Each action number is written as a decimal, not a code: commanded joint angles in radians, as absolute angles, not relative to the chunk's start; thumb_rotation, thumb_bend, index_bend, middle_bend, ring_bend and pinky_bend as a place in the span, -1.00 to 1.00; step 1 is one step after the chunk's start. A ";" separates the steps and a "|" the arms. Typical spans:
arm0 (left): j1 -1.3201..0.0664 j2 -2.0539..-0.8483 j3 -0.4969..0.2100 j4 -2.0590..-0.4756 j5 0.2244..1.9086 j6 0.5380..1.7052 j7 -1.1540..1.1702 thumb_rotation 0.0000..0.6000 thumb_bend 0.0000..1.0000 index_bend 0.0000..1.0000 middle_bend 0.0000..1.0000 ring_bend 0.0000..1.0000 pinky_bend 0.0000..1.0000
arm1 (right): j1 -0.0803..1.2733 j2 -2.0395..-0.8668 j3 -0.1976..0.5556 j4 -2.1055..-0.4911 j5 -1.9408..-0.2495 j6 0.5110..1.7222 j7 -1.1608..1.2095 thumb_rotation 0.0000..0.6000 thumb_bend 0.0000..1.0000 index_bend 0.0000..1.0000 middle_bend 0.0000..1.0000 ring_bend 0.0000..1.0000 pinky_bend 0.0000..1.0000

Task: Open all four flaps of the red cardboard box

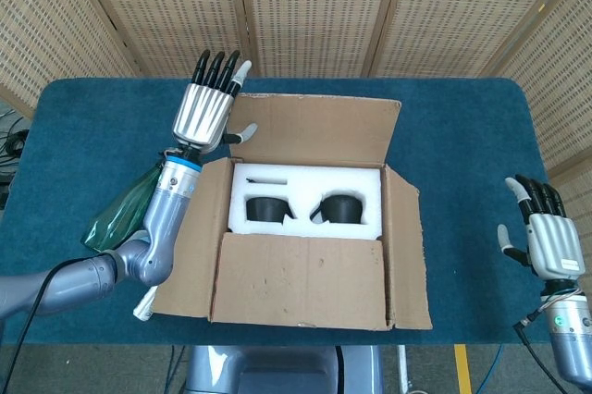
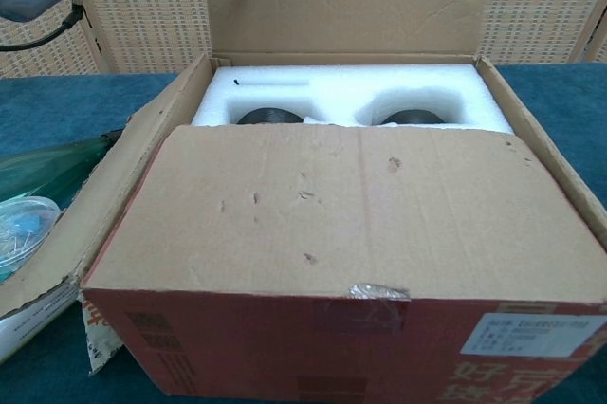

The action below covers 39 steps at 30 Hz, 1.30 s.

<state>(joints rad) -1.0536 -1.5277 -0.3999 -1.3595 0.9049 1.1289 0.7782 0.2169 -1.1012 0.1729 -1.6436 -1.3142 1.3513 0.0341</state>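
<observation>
red cardboard box (image 1: 305, 255) at the centre of the blue surface (image 1: 462, 135), top partly opened.
far flap (image 1: 319, 130) stands upright; side flaps lean outward; near flap (image 1: 301, 278) lies over the box's front half. white foam insert (image 1: 305, 186) shows inside. left hand (image 1: 205, 109), fingers straight and together, touches the far flap's left edge. right hand (image 1: 546, 237) hangs spread and empty, well right of the box. green bottle (image 1: 120, 214) lies left of the box.

matt cardboard box (image 1: 305, 278), probably foam insert (image 1: 305, 186)
</observation>
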 commanded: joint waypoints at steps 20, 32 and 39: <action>-0.922 -1.284 -0.356 -1.728 0.941 1.076 0.549 -0.15 -0.54 -0.61 -1.00 -1.00 -1.00 | 0.219 -1.104 0.171 -1.663 -1.328 1.352 0.015 1.00 0.03 -0.82 -0.86 -1.00 -1.00; -0.820 -1.145 -0.289 -1.900 1.008 0.966 0.298 -0.61 -0.59 -0.44 -1.00 -1.00 -1.00 | 0.213 -1.106 0.165 -1.674 -1.334 1.360 0.008 1.00 0.03 -0.82 -0.86 -1.00 -1.00; -0.783 -1.116 -0.246 -1.937 1.084 0.899 0.148 -0.71 -0.57 -0.40 -1.00 -1.00 -1.00 | 0.210 -1.109 0.163 -1.677 -1.334 1.363 0.005 1.00 0.03 -0.82 -0.86 -1.00 -1.00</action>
